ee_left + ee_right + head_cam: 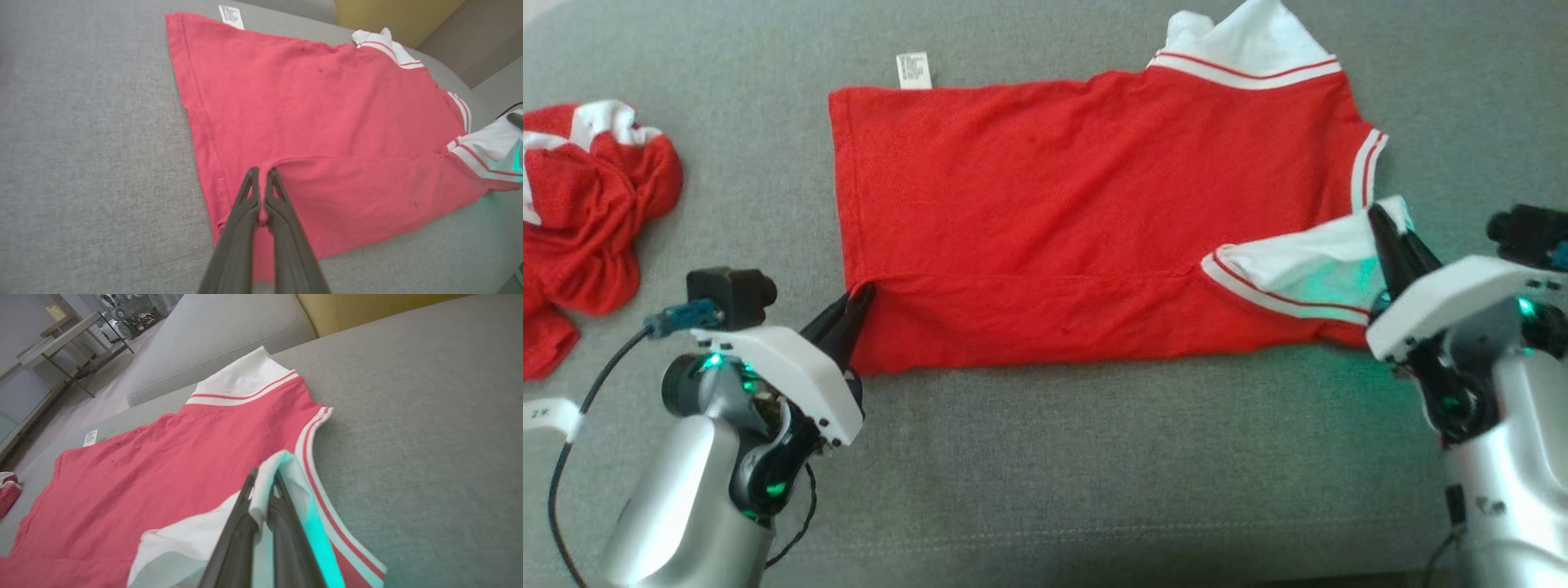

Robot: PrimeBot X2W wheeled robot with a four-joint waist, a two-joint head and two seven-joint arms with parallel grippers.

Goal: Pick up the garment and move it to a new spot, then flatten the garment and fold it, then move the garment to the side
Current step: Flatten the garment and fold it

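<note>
We can read almost nothing. A white label at the hem of the red shirt carries grey printed lines, but they are too small for us to read in any view. On a white tape around the black cable we see a handwritten "2" and one unclear sign after it.

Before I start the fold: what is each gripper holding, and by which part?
Both are shut on the red garment: the left gripper pinches its near edge by the hem, the right gripper pinches the near white sleeve.
</note>
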